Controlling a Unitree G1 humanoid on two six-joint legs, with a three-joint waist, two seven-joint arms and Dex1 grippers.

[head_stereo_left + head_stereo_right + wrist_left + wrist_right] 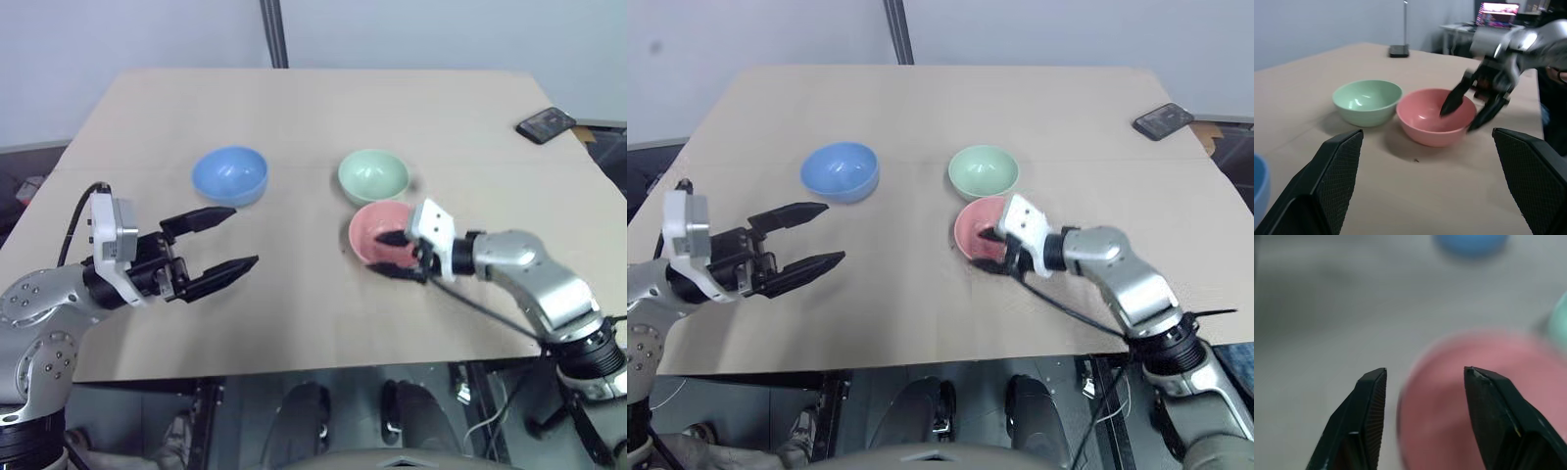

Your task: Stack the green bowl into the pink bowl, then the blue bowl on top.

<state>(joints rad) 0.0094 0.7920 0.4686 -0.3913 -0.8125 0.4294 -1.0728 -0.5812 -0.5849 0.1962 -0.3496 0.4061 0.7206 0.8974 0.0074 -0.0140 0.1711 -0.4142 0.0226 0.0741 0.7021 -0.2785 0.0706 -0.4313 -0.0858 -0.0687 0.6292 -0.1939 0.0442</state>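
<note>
Right gripper (397, 253), jaws parted, straddles the pink bowl's (374, 231) near rim; green bowl (372, 175) touches behind, blue bowl (229, 175) far left. Left gripper (223, 241) open, idle. Closing could shove pink into green.

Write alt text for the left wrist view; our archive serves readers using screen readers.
The right gripper, jaws open, straddles the right rim of the pink bowl, one finger inside, one outside. The green bowl sits empty beside the pink one on the tan table. A dark phone lies farther back.
</note>
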